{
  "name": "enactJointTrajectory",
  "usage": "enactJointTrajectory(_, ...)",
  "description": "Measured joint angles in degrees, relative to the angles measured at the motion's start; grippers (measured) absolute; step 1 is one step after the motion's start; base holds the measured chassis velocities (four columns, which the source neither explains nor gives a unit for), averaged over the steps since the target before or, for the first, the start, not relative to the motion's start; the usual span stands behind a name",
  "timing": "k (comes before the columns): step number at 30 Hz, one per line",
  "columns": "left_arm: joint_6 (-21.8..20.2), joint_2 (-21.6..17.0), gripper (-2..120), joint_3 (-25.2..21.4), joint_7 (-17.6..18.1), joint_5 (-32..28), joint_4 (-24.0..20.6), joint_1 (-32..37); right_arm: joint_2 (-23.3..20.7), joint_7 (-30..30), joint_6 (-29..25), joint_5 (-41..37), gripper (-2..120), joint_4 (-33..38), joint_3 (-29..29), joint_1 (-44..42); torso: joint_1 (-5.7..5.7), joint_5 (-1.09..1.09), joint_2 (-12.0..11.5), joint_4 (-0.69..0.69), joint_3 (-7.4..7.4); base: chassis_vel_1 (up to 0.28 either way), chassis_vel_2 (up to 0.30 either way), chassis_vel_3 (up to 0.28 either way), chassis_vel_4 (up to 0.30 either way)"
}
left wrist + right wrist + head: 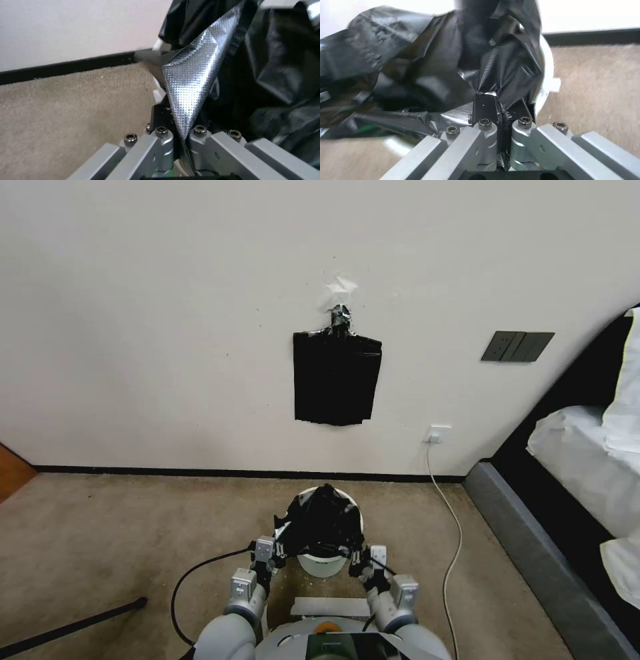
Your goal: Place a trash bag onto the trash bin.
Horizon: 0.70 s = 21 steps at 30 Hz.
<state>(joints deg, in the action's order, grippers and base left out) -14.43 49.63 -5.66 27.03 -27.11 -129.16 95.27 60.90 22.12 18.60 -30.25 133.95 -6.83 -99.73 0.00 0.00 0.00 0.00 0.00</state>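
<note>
The trash bin (323, 565), a small round cream-white bucket, stands on the carpet just ahead of my body. The trash bag (321, 521), thin crinkled black plastic, is bunched over the bin's mouth and hides most of its rim. My left gripper (279, 545) is shut on the bag's left edge, and in the left wrist view a fold of the bag (190, 85) runs down between the closed fingers. My right gripper (360, 560) is shut on the bag's right edge. The bag (430, 75) spreads beyond it, with the white bin wall (545, 75) beside it.
A flat sheaf of black bags (337, 378) hangs taped to the wall above the bin. A white cable (453, 533) runs from a wall socket (437, 434) down across the carpet on the right. A bed with a grey base (533, 560) borders the right side. A black rod (73, 623) lies at lower left.
</note>
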Motion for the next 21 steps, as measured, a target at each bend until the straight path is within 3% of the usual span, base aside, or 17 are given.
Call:
enactJointTrajectory(10, -2.88, -0.41, 0, 0.26, 1.44, -0.73, 0.28, 2.05, -1.88, 10.33, 8.63, -13.21, 0, 2.04, 1.03, 3.68, 0.00, 0.00, 0.00, 0.01, 0.00, 0.000, 0.000, 0.000, 0.000)
enactJointTrajectory(21, -3.32, 2.50, 0, 1.25, 2.45, -2.39, 4.66, -0.16, 0.59, 11.07, 8.97, -17.46, 0, -2.98, 1.83, 7.69, -0.01, -0.04, 0.00, -0.03, -0.01, 0.000, 0.000, 0.000, 0.000)
